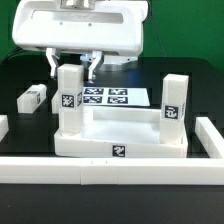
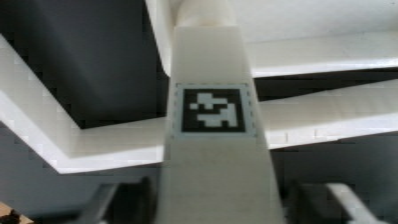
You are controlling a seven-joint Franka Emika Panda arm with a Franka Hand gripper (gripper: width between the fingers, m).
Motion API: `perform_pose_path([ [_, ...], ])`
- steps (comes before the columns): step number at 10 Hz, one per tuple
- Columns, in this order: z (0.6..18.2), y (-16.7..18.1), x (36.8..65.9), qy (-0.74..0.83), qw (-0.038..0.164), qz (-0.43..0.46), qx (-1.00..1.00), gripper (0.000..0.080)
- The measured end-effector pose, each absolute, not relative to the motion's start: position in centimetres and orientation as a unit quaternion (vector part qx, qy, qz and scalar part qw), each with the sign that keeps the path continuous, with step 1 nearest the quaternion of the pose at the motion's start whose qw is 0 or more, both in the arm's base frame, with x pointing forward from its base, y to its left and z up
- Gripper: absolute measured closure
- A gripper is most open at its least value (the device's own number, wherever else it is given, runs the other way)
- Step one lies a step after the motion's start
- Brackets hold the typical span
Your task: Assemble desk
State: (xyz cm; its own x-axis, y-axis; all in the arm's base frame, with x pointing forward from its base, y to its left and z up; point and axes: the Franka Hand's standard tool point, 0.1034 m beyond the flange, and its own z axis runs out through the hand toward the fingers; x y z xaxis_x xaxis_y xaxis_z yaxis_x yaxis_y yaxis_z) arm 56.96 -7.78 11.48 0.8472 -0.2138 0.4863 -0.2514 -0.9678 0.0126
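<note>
While the jaws are standing released astride the white square tagged plastic leg in a corner socket of the white rimmed plastic desk top, any sideways retreat is likely risking dislodging it.

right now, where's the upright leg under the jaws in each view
Exterior view: the leg stands upright on the desk top's corner at the exterior view's left, just under the open jaws.
Wrist view: the leg runs through the middle of the picture, between the jaws, which stand clear of it.
Shared landmark: the black-and-white tag on the leg's face.
</note>
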Motion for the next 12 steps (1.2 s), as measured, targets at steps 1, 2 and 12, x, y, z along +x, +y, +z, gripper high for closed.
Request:
perform_pose_path([
  [1, 11.5, -7.8, 57.0, -0.121, 0.037, 0.248, 0.960, 0.0329],
  [2, 11.7, -7.8, 57.1, -0.122, 0.034, 0.243, 0.962, 0.0188],
  [12, 13.5, -9.5, 57.9, -0.126, 0.015, 0.210, 0.969, 0.0151],
])
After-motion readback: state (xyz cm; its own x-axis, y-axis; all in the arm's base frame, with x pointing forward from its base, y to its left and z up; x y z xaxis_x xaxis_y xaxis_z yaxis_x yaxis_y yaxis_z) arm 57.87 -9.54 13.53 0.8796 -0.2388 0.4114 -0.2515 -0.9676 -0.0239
